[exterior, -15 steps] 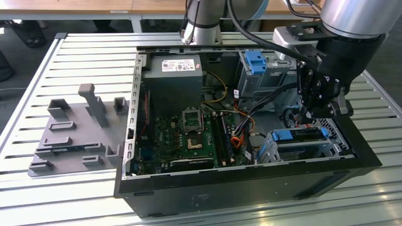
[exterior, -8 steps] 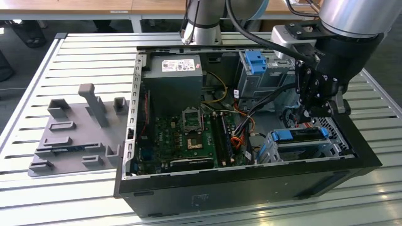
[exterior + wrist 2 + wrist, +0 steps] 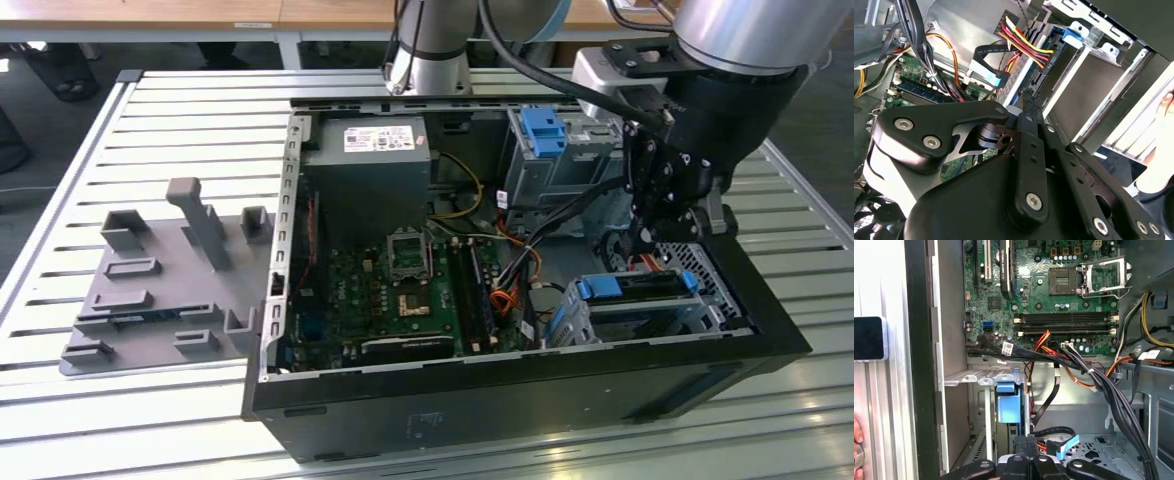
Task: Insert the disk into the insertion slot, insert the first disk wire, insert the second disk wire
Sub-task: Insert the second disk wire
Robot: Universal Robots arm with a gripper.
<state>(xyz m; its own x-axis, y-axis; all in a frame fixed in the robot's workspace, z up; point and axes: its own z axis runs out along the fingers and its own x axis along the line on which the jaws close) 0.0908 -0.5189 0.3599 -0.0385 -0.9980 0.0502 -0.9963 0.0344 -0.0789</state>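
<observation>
Slatted metal table (image 3: pixel 174 120), open computer case (image 3: pixel 534 390), pincer (image 3: pixel 1026 441) inside, wooden desks (image 3: pixel 160 12) behind

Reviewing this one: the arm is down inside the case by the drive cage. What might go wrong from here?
1. The gripper sits low among loose wires; the black cable bundle crossing by the insertion slot may snag it.
2. The connector on the red and yellow wires lies close to the disk; a skewed push might bend it.
3. What looks like a hand is near the edge of the case and might get struck.
</observation>
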